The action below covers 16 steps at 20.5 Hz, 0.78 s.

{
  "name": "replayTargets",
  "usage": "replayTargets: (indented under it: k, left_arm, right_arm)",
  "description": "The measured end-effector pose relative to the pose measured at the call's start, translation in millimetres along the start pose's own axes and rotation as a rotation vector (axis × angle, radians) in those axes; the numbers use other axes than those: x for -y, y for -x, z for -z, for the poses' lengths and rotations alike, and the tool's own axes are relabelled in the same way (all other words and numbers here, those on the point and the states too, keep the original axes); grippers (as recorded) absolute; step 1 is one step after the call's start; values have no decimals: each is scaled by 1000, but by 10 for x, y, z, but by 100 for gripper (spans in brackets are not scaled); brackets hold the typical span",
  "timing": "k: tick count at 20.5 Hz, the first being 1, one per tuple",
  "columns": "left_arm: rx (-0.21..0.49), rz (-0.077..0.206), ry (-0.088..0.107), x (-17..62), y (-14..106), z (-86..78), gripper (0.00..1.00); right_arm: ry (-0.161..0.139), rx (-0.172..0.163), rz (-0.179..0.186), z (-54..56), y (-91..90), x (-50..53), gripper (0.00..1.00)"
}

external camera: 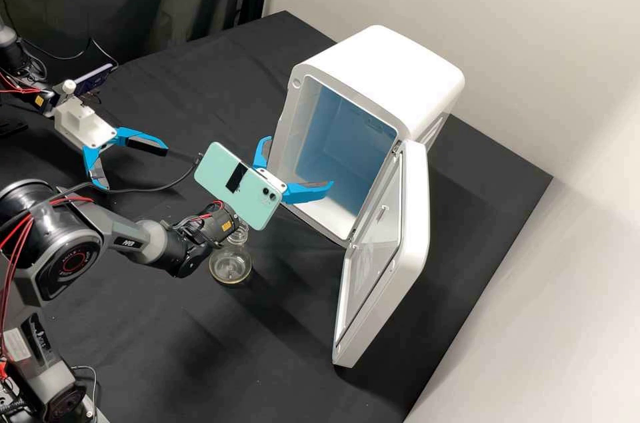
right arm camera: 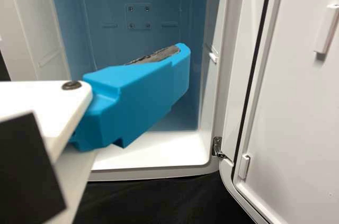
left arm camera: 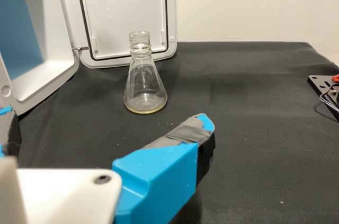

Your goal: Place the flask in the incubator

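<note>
- Nearest, the right arm (external camera: pixel 153 243) is seen coming in from the near left, with a phone (external camera: pixel 239 184) fixed at its wrist.
- Just beneath that wrist, the flask (external camera: pixel 231 264) stands upright on the bench (external camera: pixel 200 343), in front of the incubator (external camera: pixel 380 70) and apart from both grippers.
- Being clear, uncapped glass, it is judged light, stiff, slippery and breakable. It would best be taken at the narrow neck (left arm camera: pixel 140 44), under the rim, with gentle pressure.
- To the right, the door (external camera: pixel 393 243) hangs wide open.
- The right gripper (external camera: pixel 298 163) is held at the mouth of the chamber (external camera: pixel 340 136), jaws wide, holding nothing.
- Far left, the left gripper (external camera: pixel 130 163) is held above the bench, jaws wide, holding nothing.
- The flask's neck, hidden by the arm in the high view, is shown whole in the left wrist view. The chamber's blue back wall and white floor are shown close in the right wrist view.
</note>
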Motion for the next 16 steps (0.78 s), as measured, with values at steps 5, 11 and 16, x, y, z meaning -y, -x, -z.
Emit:
replayTargets:
  k: [5,11,16]
  left_arm:
    - [0,-2,-2,-6,2,-2,100]
    - [0,-2,-2,-6,2,-2,100]
    - [0,-2,-2,-6,2,-2,100]
  right_arm:
    - [0,0,0,0,0,0,100]
    - [0,-8,-7,1,11,0,100]
    - [9,-14,-28,-74,175,-18,100]
